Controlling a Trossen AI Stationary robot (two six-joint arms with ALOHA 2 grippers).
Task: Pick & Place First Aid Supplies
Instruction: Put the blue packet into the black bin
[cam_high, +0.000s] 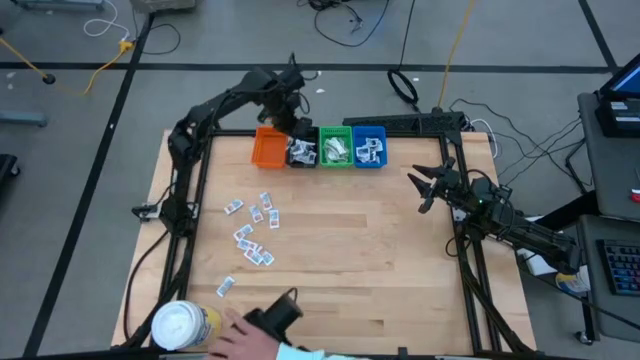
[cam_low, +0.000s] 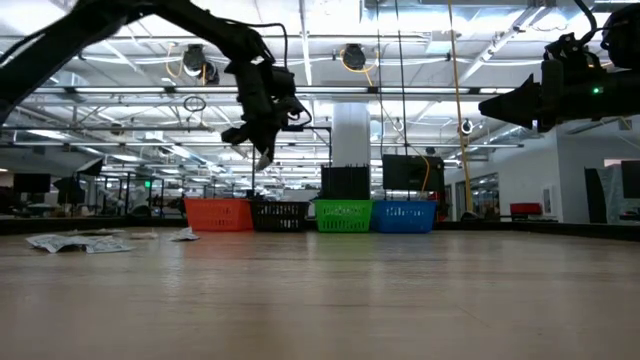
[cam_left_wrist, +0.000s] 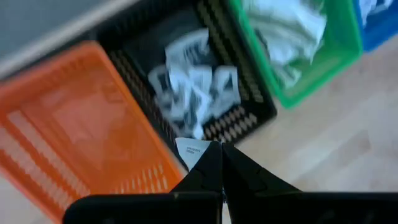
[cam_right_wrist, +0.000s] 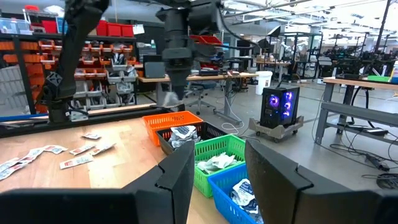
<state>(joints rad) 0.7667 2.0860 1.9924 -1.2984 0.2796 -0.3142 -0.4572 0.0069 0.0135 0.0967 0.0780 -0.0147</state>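
orange bin (cam_high: 268, 149): orange
black bin (cam_left_wrist: 205, 93): black
green bin (cam_high: 335, 148): green
blue bin (cam_high: 369, 148): blue
sachets (cam_high: 252, 232): white, dark print
table (cam_high: 380, 250): pale wood grain

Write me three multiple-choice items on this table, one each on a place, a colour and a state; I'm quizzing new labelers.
1. Where is the left claw? A over the bins B by the tub C at the right edge
2. Which bin looks empty? A green B orange C blue
3. What is the left claw's state? A wide open B shut on nothing C shut on a packet

Key: 1 A, it hangs above the row of bins; 2 B, its bare floor shows; 3 C, a white packet sticks out between its fingers.
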